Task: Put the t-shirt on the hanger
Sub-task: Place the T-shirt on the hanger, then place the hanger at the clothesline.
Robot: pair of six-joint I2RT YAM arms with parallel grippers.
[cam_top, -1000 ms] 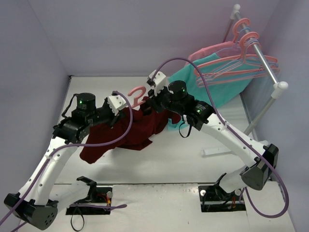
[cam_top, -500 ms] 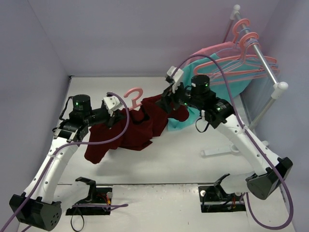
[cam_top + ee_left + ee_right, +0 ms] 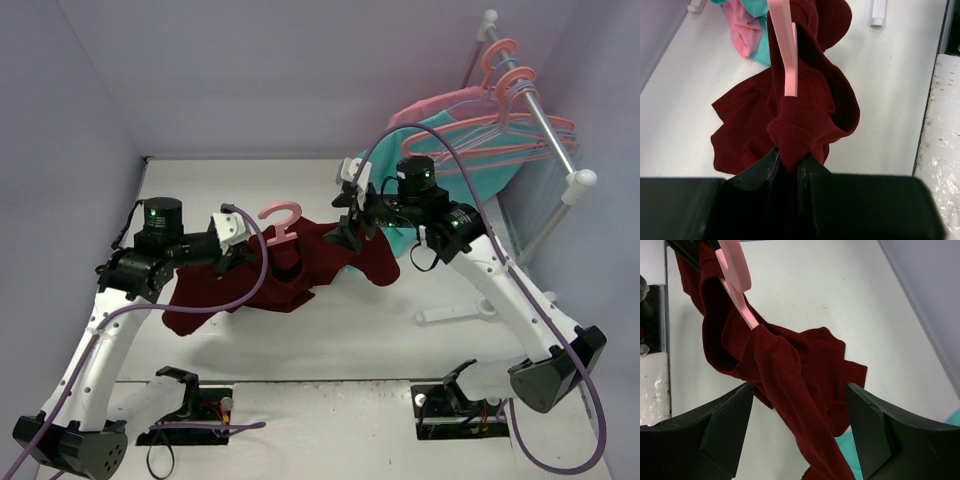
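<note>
The right pincer (image 3: 345,232) is seen with its jaws wide apart, holding nothing. A second ago it was closed on the t-shirt (image 3: 300,268) close to the hanger (image 3: 283,216) hook. Since then it has been carried to the right, the cloth drawn out with it, and the grip let go. In the right wrist view the t-shirt (image 3: 790,370) lies below the gap between the open fingers (image 3: 735,425), untouched, draped over the pink hanger (image 3: 737,285) arm.

The left pincer (image 3: 238,262) is kept clamped. In the left wrist view a ribbed fold of the t-shirt (image 3: 800,125) is pinched at the left pincer (image 3: 789,167), with the hanger (image 3: 785,45) bar rising straight out of that fold. Whether the bar itself is also gripped cannot be told.

The t-shirt is now spread wider to the right, hung off the hanger above the table (image 3: 380,330), between the two arms. Contact of its lower edge with the table cannot be told. The teal garment (image 3: 440,190) and the rack (image 3: 545,115) are left well to the right.

Judgement: the right shoulder is probably seated on the hanger arm and released. The left side is still bunched in the left pincer, so the task is judged partly done, with that side left to be dressed.
</note>
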